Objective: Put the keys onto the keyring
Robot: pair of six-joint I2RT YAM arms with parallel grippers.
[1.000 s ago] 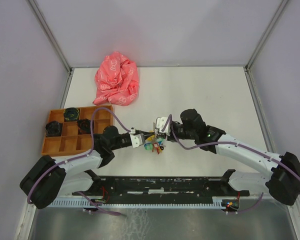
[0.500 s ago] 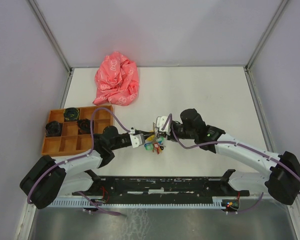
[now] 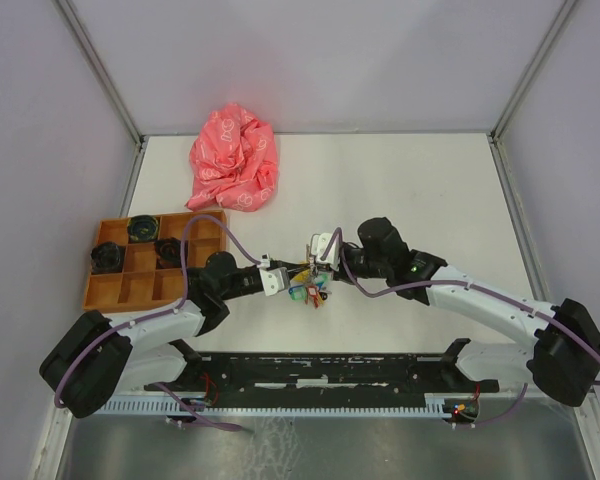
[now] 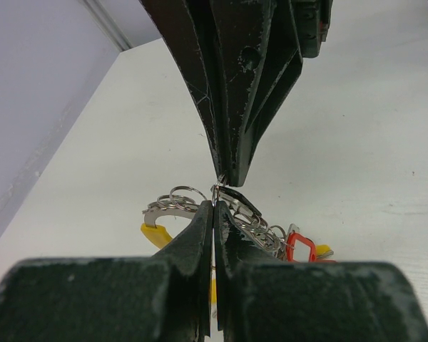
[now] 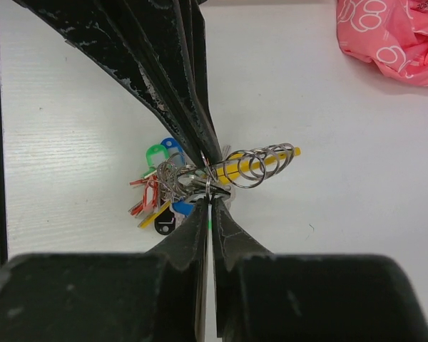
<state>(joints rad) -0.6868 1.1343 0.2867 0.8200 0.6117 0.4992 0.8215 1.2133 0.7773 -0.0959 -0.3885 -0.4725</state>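
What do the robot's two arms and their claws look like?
The left arm and right arm have pale white shells and bulky black joint housings, with a purple cable looping along each. A small green light glows near the right wrist. The left claw and right claw have dark tapered fingers, scuffed with pale scratches, behind white blocks.
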